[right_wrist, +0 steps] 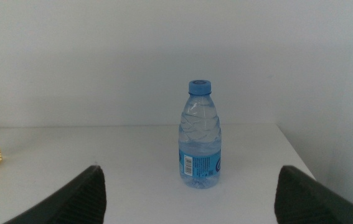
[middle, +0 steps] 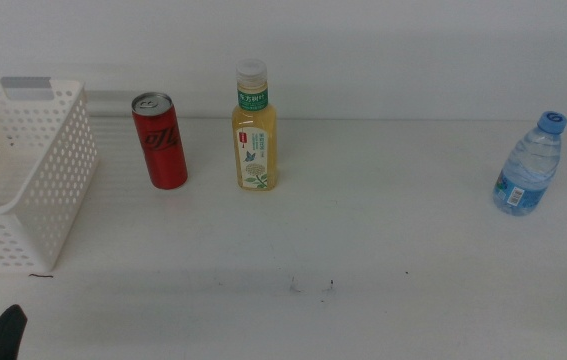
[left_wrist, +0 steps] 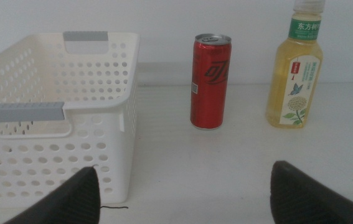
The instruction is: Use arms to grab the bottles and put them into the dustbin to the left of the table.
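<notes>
On the white table (middle: pixel 393 250) stand three bottles: a red soda can (middle: pixel 160 140), a yellow tea bottle (middle: pixel 254 130) with a green label and white cap, and, far right, a small clear water bottle (middle: pixel 530 165) with a blue cap. The white perforated dustbin (middle: pixel 33 180) stands at the table's left. My left gripper (left_wrist: pixel 185 180) is open and low at the near left, facing the dustbin (left_wrist: pixel 58 124), the can (left_wrist: pixel 210 81) and the tea bottle (left_wrist: pixel 294 74). My right gripper (right_wrist: pixel 189 190) is open, with the water bottle (right_wrist: pixel 200 134) upright some way ahead of it.
A dark tip of the left gripper (middle: pixel 3 335) shows at the bottom left corner of the middle view. A few tiny dark specks (middle: pixel 311 287) mark the tabletop near the front. The table's right edge runs close beside the water bottle.
</notes>
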You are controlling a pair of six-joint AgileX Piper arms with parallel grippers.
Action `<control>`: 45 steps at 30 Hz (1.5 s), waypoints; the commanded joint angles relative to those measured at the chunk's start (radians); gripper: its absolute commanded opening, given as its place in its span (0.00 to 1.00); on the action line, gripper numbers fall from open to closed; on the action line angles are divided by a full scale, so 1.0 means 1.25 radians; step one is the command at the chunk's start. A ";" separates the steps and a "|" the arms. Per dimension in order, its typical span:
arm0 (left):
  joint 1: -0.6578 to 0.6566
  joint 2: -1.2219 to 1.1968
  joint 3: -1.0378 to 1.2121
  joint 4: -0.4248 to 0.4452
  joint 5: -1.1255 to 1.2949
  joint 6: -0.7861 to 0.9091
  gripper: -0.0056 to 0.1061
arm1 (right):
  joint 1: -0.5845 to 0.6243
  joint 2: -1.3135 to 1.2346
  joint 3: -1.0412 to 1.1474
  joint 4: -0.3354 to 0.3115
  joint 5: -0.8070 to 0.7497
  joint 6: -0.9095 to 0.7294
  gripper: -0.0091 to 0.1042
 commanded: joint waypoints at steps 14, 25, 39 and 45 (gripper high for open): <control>-0.025 0.140 -0.107 0.021 -0.011 -0.004 0.89 | -0.003 -0.003 0.002 -0.008 -0.004 0.000 0.90; -0.107 0.459 -0.184 0.023 -0.263 -0.002 0.89 | -0.003 -0.003 0.002 -0.008 -0.004 0.000 0.90; -0.107 0.843 -0.184 0.049 -0.594 -0.004 0.89 | -0.003 -0.003 0.002 -0.008 -0.004 0.000 0.90; -0.107 0.899 -0.184 0.045 -0.646 -0.004 0.89 | -0.003 -0.003 0.002 -0.008 -0.004 0.000 0.90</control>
